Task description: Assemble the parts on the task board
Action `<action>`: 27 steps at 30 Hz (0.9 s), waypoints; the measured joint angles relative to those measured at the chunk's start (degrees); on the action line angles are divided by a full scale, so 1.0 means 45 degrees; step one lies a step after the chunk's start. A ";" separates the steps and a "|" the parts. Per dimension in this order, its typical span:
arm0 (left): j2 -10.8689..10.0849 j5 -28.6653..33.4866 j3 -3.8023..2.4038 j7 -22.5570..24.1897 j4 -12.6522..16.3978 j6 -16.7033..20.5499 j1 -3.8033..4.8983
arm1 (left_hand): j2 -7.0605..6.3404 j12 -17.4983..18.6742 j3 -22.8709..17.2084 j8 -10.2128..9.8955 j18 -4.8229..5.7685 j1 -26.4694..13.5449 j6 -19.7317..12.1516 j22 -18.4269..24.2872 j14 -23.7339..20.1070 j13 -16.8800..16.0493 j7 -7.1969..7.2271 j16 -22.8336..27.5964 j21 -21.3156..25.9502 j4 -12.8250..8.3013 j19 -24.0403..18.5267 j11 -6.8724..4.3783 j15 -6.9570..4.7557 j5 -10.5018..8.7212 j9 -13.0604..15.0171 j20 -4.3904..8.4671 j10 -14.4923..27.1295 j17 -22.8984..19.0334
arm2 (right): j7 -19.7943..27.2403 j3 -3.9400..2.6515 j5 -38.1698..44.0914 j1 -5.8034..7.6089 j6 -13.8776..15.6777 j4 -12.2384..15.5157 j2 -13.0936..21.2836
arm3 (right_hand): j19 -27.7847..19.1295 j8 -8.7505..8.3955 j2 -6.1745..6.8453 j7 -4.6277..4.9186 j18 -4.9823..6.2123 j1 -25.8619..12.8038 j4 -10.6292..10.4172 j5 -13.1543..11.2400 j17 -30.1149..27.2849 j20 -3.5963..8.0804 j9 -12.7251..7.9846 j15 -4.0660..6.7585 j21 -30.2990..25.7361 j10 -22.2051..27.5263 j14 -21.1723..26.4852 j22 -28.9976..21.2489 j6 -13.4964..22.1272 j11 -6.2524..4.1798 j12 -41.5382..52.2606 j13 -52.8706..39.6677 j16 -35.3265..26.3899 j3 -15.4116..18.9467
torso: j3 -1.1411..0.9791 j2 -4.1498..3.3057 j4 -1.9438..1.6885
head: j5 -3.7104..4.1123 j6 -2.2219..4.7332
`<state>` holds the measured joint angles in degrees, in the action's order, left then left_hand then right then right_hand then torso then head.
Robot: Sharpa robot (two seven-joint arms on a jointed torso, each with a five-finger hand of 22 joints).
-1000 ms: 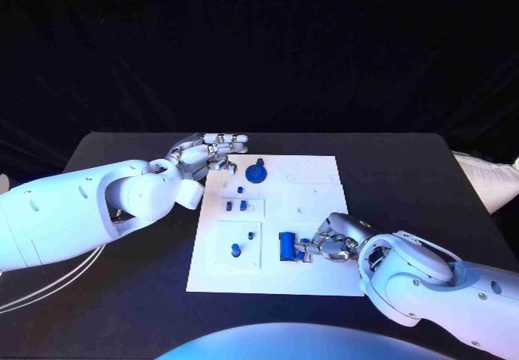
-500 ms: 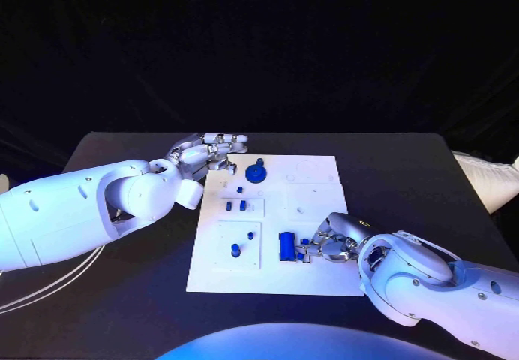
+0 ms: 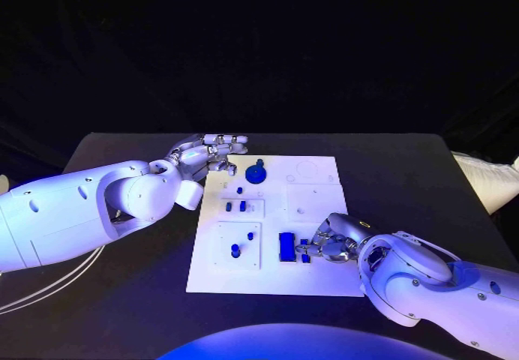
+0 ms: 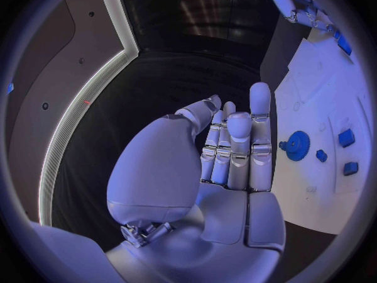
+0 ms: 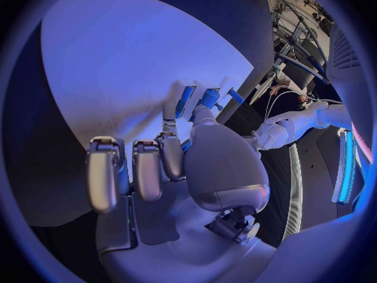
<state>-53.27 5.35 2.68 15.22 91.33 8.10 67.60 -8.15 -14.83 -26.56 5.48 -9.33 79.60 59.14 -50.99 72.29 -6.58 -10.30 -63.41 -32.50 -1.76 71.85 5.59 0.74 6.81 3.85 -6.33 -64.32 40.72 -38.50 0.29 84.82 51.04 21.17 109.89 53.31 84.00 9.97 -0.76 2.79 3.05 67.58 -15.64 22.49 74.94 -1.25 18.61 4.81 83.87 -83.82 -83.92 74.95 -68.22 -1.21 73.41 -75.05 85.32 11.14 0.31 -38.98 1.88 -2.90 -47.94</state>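
Looks maybe halfway: gear and pegs seated on the board, right hand pinching a small part beside the block. Left hand empty, fingers straight.

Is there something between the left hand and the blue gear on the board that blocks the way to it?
Nothing visible blocks it. The left hand hovers by the far left corner of the task board, fingers apart and holding nothing. The blue gear lies just beside it, with only bare white board between them. The right hand is at the rectangular blue part, well away.
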 measured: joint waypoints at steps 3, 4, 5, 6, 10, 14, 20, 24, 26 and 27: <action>0.0000 0.0000 0.0000 -0.0003 0.0000 0.0000 0.0000 | 0.0000 0.0000 0.0000 0.0000 0.0001 0.0000 0.0000 0.0000 0.0000 0.0000 0.0000 0.0000 0.0000 0.0000 0.0000 0.0000 0.0000 0.0000 0.0000 0.0000 0.0000 0.0000 | 0.0008 0.0000 -0.0003 0.0000 0.0005 -0.0006 -0.0002 | 0.0000 0.0004 0.0001 0.0000 0.0000 0.0000 -0.0035 0.0006 -0.0001 0.0000 -0.0001 0.0000 0.0000 0.0000 0.0000 -0.0001 -0.0001 0.0000 0.0014 0.0000 0.0000 0.0035 | 0.0000 0.0000 0.0000 | 0.0005 0.0006; 0.0000 0.0000 0.0000 -0.0004 0.0000 0.0000 0.0000 | 0.0000 0.0000 0.0000 0.0000 0.0000 0.0000 0.0000 0.0000 0.0000 0.0000 0.0000 0.0000 0.0000 0.0000 0.0000 0.0000 0.0000 0.0000 0.0000 0.0000 0.0000 0.0000 | 0.0012 0.0000 -0.0005 0.0000 0.0007 -0.0008 -0.0003 | 0.0000 0.0005 0.0001 -0.0001 0.0000 0.0000 -0.0035 0.0006 -0.0001 0.0000 -0.0001 0.0000 0.0000 0.0000 0.0000 0.0000 -0.0002 0.0000 0.0005 0.0000 0.0000 0.0035 | 0.0000 0.0000 0.0000 | 0.0005 0.0010; 0.0000 0.0000 0.0000 -0.0005 0.0000 0.0000 0.0000 | 0.0000 0.0000 0.0000 0.0000 0.0000 0.0000 0.0000 0.0000 0.0000 0.0000 0.0000 0.0000 0.0000 0.0000 0.0000 0.0000 0.0000 0.0000 0.0000 0.0000 0.0000 0.0000 | 0.0015 0.0000 -0.0007 0.0000 0.0009 -0.0010 -0.0004 | 0.0000 0.0023 0.0001 -0.0001 0.0000 -0.0001 -0.0035 0.0006 -0.0001 0.0000 -0.0002 0.0000 0.0000 0.0001 0.0000 -0.0001 -0.0002 0.0000 -0.0008 0.0000 0.0000 0.0035 | 0.0000 0.0000 -0.0001 | 0.0005 0.0012; 0.0000 0.0000 0.0000 -0.0005 -0.0001 0.0000 0.0000 | 0.0000 0.0000 0.0000 0.0000 0.0000 0.0000 0.0000 0.0000 0.0000 0.0000 0.0000 0.0000 0.0000 0.0000 0.0000 0.0000 0.0000 0.0000 0.0000 0.0000 0.0000 0.0000 | 0.0019 0.0000 -0.0008 0.0000 0.0010 -0.0012 -0.0004 | 0.0000 0.0045 0.0001 -0.0001 0.0000 -0.0001 -0.0035 0.0006 -0.0001 0.0000 -0.0007 0.0000 0.0000 0.0000 0.0000 -0.0001 -0.0002 0.0000 -0.0023 0.0000 0.0000 0.0035 | 0.0000 0.0000 -0.0001 | 0.0005 0.0013; 0.0003 0.0000 0.0001 -0.0008 -0.0004 0.0001 0.0000 | 0.0000 0.0000 0.0000 0.0000 0.0000 0.0000 0.0000 0.0000 0.0000 0.0000 0.0000 0.0000 0.0000 0.0000 0.0000 0.0000 0.0000 0.0000 0.0000 0.0000 0.0000 0.0000 | 0.0051 0.0001 -0.0016 -0.0001 0.0026 -0.0014 0.0004 | 0.0000 0.0052 0.0001 0.0016 0.0000 -0.0001 -0.0135 0.0006 -0.0001 0.0000 -0.0009 0.0000 0.0000 0.0000 0.0000 -0.0002 0.0070 0.0000 -0.0032 -0.0001 0.0000 0.0136 | 0.0001 -0.0001 -0.0001 | 0.0004 0.0017; 0.0003 0.0000 0.0001 -0.0009 -0.0004 0.0001 0.0000 | 0.0000 0.0000 -0.0001 0.0000 0.0000 0.0000 0.0000 0.0000 0.0000 0.0001 0.0000 0.0000 0.0000 0.0000 0.0000 0.0000 0.0000 0.0000 0.0000 0.0000 0.0000 0.0001 | 0.0171 0.0005 -0.0038 -0.0005 0.0072 0.0022 0.0100 | 0.0000 0.0045 0.0002 -0.0002 0.0000 -0.0001 -0.0174 -0.0371 -0.0002 0.0000 -0.0057 0.0000 0.0000 0.0001 0.0000 -0.0002 0.0185 0.0000 -0.0033 -0.0006 0.0000 0.0284 | 0.0000 -0.0002 -0.0001 | 0.0002 0.0031; 0.0000 0.0000 0.0004 -0.0011 -0.0016 0.0001 0.0000 | 0.0000 0.0000 -0.0001 0.0000 0.0000 0.0000 0.0000 -0.0001 0.0000 0.0001 0.0000 0.0000 0.0000 0.0000 0.0000 0.0000 0.0000 0.0000 0.0000 0.0000 0.0000 0.0000 | 0.1114 0.0013 -0.0604 -0.0014 0.0392 0.0011 0.0563 | 0.0000 -0.0263 0.0059 0.0211 -0.0001 0.0057 -0.0112 -0.1027 -0.0003 0.0000 -0.0142 -0.0001 -0.0172 -0.0043 0.0000 -0.0003 0.0674 0.0044 -0.0265 -0.0037 -0.0133 0.0450 | -0.0001 0.0005 0.0004 | 0.0017 0.0065; 0.0019 -0.0001 0.0012 -0.0006 -0.0128 0.0001 -0.0009 | 0.0056 0.0000 0.0000 0.0000 0.0000 -0.0056 -0.0044 -0.0001 0.0000 0.0001 0.0043 0.0000 0.0000 0.0000 0.0000 0.0052 0.0000 0.0000 0.0000 0.0000 0.0052 -0.0054 | 0.2835 0.0003 -0.2321 0.0086 0.0654 -0.0352 0.0843 | -0.0176 -0.0700 0.0114 0.0498 0.0000 0.0860 0.0290 -0.1296 -0.0004 -0.0210 -0.0334 -0.0191 -0.0920 0.0341 -0.0048 -0.0067 0.1413 0.0398 -0.1490 -0.0569 -0.0830 0.0319 | 0.0006 0.0061 0.0029 | 0.0045 0.0145; 0.0044 -0.0001 0.0014 0.0013 -0.0208 0.0006 -0.0027 | 0.0079 -0.0004 0.0059 0.0000 0.0002 -0.0090 -0.0044 0.0011 -0.0063 0.0001 0.0042 0.0000 0.0021 0.0060 0.0000 0.0053 0.0029 0.0000 0.0000 0.0000 0.0053 -0.0112 | 0.3789 -0.0015 -0.3540 0.0247 0.0753 -0.0665 0.0895 | -0.0840 -0.0875 -0.0226 0.0671 0.0322 0.1576 0.0571 -0.1455 -0.0767 -0.0314 -0.0450 -0.0305 -0.1951 0.1131 -0.0026 -0.1187 0.1721 0.0458 -0.3430 0.0216 -0.1791 0.0244 | 0.0018 0.0109 0.0045 | 0.0074 0.0203; 0.0061 -0.0001 0.0015 0.0022 -0.0258 0.0010 -0.0041 | 0.0028 -0.0042 0.0103 0.0000 0.0001 -0.0141 -0.0044 0.0024 -0.0150 0.0001 0.0042 0.0037 0.0055 0.0104 -0.0028 0.0027 0.0034 0.0000 0.0000 -0.0028 0.0081 -0.0199 | 0.4270 -0.0026 -0.4199 0.0337 0.0799 -0.0838 0.0901 | -0.1202 -0.0949 -0.0330 0.0725 0.0513 0.1851 0.0705 -0.1499 -0.1359 -0.0360 -0.0508 -0.0364 -0.2542 0.1509 -0.0030 -0.1871 0.1867 0.0532 -0.4184 0.0909 -0.2339 0.0218 | 0.0029 0.0149 0.0055 | 0.0100 0.0247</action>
<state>-53.00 5.35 2.74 15.32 90.17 8.15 67.42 -8.02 -15.02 -26.10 5.48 -9.33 78.97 58.94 -50.88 71.62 -6.57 -10.11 -63.24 -32.26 -1.29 71.72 5.71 0.90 6.81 3.85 -6.45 -63.95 39.82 -19.29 0.18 65.93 52.56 24.76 106.12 57.37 78.59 5.70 -2.24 6.05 5.36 75.91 -12.47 15.75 68.82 -2.87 16.32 3.18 72.43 -77.04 -84.06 66.53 -59.82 1.18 54.58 -70.96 74.80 12.12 0.44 -38.31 2.13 -2.45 -46.83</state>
